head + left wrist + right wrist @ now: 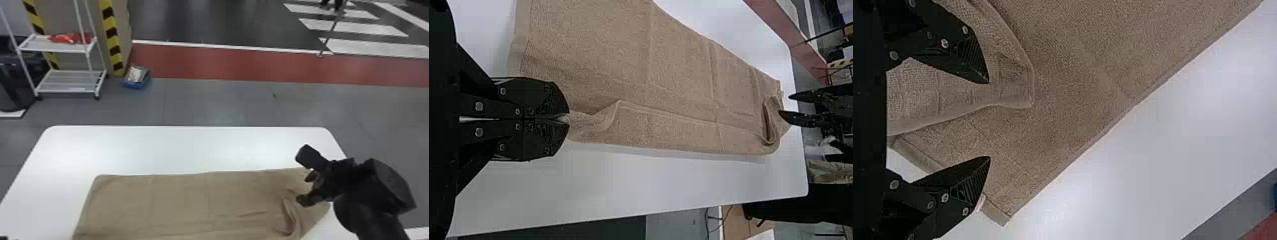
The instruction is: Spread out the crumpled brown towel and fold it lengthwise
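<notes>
The brown towel [178, 204] lies spread over the white table [178, 146], bunched in a loop toward its right end. The left wrist view shows what the head view cuts off: its near edge, with the left gripper [569, 119] closed on cloth near the left end. The right wrist view details the right gripper [300, 178], fingers wide apart and empty above the right end; its arm slants in from the lower right.
</notes>
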